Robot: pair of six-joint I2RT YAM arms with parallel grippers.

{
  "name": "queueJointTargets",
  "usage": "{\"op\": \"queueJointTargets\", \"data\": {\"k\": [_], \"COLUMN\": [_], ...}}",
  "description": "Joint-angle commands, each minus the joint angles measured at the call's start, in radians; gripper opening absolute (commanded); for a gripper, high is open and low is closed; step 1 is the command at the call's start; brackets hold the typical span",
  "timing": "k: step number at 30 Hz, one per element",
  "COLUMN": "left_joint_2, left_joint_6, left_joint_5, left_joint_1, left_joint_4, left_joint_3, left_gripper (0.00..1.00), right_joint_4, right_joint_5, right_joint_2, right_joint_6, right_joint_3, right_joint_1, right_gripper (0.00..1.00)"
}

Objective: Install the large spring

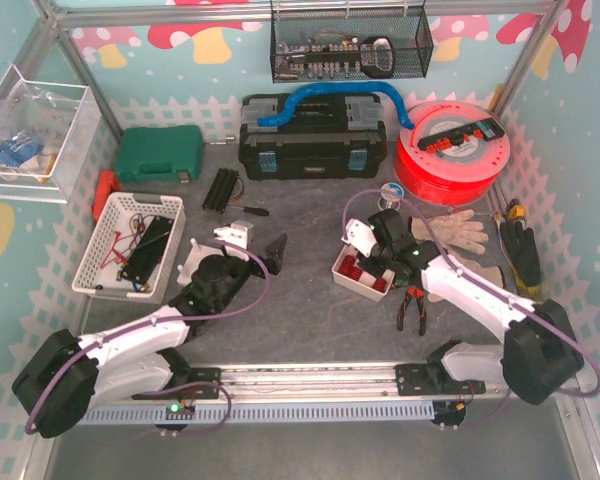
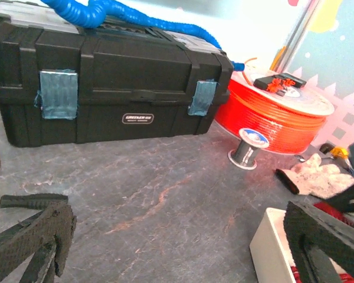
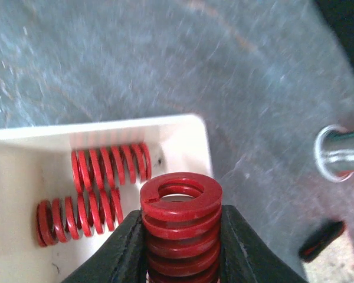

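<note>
My right gripper (image 3: pixel 181 227) is shut on a large red spring (image 3: pixel 181 200), held upright over the back edge of a white tray (image 3: pixel 189 132). At least three more red springs (image 3: pixel 109 168) lie in the tray. In the top view the right gripper (image 1: pixel 372 240) hangs over the tray (image 1: pixel 342 277) at the table's middle right. A shiny metal spool (image 3: pixel 341 152) stands on the table to the right of the spring, and also shows in the top view (image 1: pixel 388 190). My left gripper (image 1: pixel 270 255) is open and empty, well above bare table left of the tray (image 2: pixel 268 236).
A black toolbox (image 1: pixel 312 140) with a blue hose and a red filament spool (image 1: pixel 450 150) stand at the back. A white basket (image 1: pixel 130 245) and green case (image 1: pixel 160 153) are at the left. Gloves (image 1: pixel 455 232), pliers (image 1: pixel 412 305) and a screwdriver (image 1: pixel 248 210) lie about.
</note>
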Motion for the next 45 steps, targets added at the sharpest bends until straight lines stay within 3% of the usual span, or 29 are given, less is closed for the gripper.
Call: {"op": "queueJointTargets", "data": {"k": [1,5,12,18,29,34,45], "left_joint_2": [0.003,0.015,0.008,0.013,0.101,0.145,0.206], "left_joint_6": [-0.011,-0.054,-0.205,-0.247,-0.235,-0.228,-0.226], "left_joint_5": [0.061,0.150,0.341,0.479,0.494,0.506,0.493], "left_joint_1": [-0.008,-0.008,-0.008,-0.015,-0.064,-0.066,-0.067], "left_joint_4": [0.021,0.002,-0.204,-0.345,-0.465,-0.480,-0.521], "left_joint_3": [0.000,0.024,0.156,0.232,0.342,0.371,0.433], "left_gripper": [0.93,0.82,0.59,0.59,0.63,0.54,0.46], "right_joint_4": [0.099,0.199,0.461,0.637,0.776,0.782,0.808], "right_joint_5": [-0.066,-0.122,-0.235,-0.219,-0.200,-0.182,-0.156], "right_joint_2": [-0.113,-0.185,-0.307,-0.312,-0.266,-0.253,-0.214], "right_joint_6": [-0.001,0.007,0.005,0.001,0.041,0.039,0.026], "right_joint_3": [0.006,-0.013,-0.137,-0.220,-0.280,-0.289,-0.288], "right_joint_1": [0.001,0.022,0.098,0.177,0.236,0.254,0.290], "right_gripper": [0.10,0.10,0.10,0.10,0.09,0.09,0.08]}}
